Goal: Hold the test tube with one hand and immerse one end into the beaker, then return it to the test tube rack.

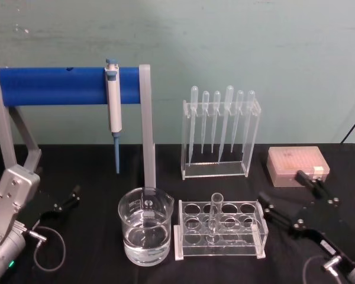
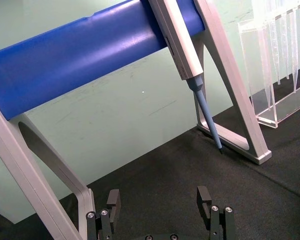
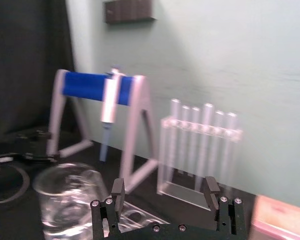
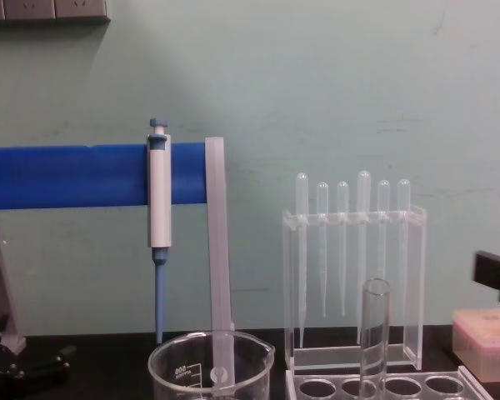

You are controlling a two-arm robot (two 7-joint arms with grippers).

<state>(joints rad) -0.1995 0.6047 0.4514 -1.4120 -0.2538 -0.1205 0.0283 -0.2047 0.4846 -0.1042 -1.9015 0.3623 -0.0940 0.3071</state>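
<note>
- Right gripper point(image 1: 307, 192) is held high over the black table point(image 1: 94, 248) with its two black fingers spread apart and nothing between them; the right wrist view shows the same gap point(image 3: 165, 192).
- Just off its fingertips, toward the robot's left, stands the clear tube rack point(image 1: 220, 229), near but not touching.
- Upright in a middle hole of that rack is the test tube point(image 1: 215, 216), rim up, apart from the right gripper; the chest view shows it rising above the rack's holes point(image 4: 373, 333).
- Beyond the rack, farther from this gripper on the same side, sits the beaker point(image 1: 145, 231), just beside the rack's end and partly filled with clear liquid; its rim also shows in the chest view point(image 4: 210, 360) and in the right wrist view point(image 3: 70, 200).
- Close behind the right gripper rests a pinkish tip box point(image 1: 298, 165).
- Farther back stands the acrylic pipette stand point(image 1: 220, 133) with its row of pipettes.
- Left gripper point(image 1: 68, 199) rests on the far side of the beaker, well apart from the tube, fingers open and empty point(image 2: 160, 200).
- Behind it rises the blue-barred frame point(image 1: 53, 86), with the pipettor point(image 1: 113, 106) hanging from it.
</note>
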